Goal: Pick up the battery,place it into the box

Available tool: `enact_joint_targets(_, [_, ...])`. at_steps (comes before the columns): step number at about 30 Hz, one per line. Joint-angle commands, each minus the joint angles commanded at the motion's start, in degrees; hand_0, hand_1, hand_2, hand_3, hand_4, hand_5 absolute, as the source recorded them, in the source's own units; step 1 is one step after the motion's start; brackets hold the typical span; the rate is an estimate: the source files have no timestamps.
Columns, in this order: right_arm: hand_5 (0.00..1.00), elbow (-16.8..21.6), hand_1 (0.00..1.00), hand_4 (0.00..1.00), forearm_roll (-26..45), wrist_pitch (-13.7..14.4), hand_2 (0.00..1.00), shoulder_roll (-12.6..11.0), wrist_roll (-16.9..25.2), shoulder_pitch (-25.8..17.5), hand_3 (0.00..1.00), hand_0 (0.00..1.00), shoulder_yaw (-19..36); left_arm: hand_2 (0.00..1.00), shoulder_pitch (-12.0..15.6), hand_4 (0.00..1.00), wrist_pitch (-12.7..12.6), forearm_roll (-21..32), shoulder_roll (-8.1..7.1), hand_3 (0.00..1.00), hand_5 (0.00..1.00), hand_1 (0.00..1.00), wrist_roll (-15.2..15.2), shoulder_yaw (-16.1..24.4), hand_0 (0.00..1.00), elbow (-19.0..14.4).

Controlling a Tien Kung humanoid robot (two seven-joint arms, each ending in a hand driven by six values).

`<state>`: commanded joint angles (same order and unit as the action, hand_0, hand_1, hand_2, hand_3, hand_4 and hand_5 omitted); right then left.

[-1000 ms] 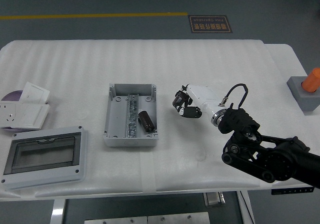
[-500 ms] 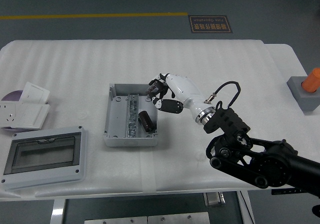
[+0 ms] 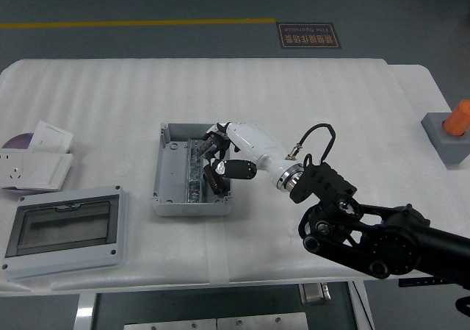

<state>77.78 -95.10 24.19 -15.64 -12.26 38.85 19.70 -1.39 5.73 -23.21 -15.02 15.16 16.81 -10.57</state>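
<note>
The right hand [image 3: 224, 150] is reaching over the open grey junction box [image 3: 192, 170] at the desk's [image 3: 294, 95] centre, fingers curled around a dark battery [image 3: 211, 145]. A second battery [image 3: 214, 178] is lying inside the box, at five o'clock.

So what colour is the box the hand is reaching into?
Light grey box, clearest in the head view.

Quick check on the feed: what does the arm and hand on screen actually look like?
Only the right arm shows: black, bulky jointed links. Its right hand has a smooth white shell with black fingers, joined by a silver wrist ring. A thin black cable loops above the wrist.
</note>
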Motion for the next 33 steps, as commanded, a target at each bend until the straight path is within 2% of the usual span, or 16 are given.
enact_joint_targets(5, [0.354,-0.26,0.773,0.62,-0.1,-0.54,0.851,0.04,-0.69,-0.39,0.98,0.743,0.63,0.571,0.03,0.491,0.06,0.06,0.03,0.566,0.537,0.667,0.07,-0.12,0.594,-0.02])
enact_joint_targets(6, [0.429,-0.36,0.788,0.725,-0.19,-0.52,0.879,0.07,-0.77,-0.53,0.998,0.766,0.86,0.549,0.03,0.491,0.07,0.07,0.02,0.565,0.538,0.666,0.1,-0.14,0.594,-0.02])
enact_joint_targets(14, [0.451,-0.86,0.791,0.748,-0.48,0.54,0.881,-0.69,-0.52,-2.84,0.998,0.774,5.2,0.559,0.0,0.489,0.05,0.66,0.04,0.565,0.533,0.666,-0.03,-0.79,0.594,-0.06])
enact_joint_targets(20, [0.443,-1.83,0.788,0.733,-0.74,1.54,0.87,-3.98,-0.22,-6.87,0.998,0.769,12.63,0.561,0.23,0.488,0.12,1.35,0.21,0.563,0.532,0.666,-0.13,-1.31,0.595,-0.08])
enact_joint_targets(26, [0.469,-1.52,0.765,0.749,-2.19,0.89,0.845,-7.69,-0.56,-10.81,0.99,0.76,20.89,0.562,0.49,0.481,0.33,1.79,0.22,0.562,0.523,0.666,0.0,-1.48,0.595,-0.08])
enact_joint_targets(33, [0.474,0.19,0.762,0.751,-2.69,1.14,0.84,-9.67,0.83,-15.62,0.979,0.756,30.57,0.558,0.95,0.478,0.82,2.35,0.35,0.561,0.514,0.666,0.36,-1.82,0.596,-0.15])
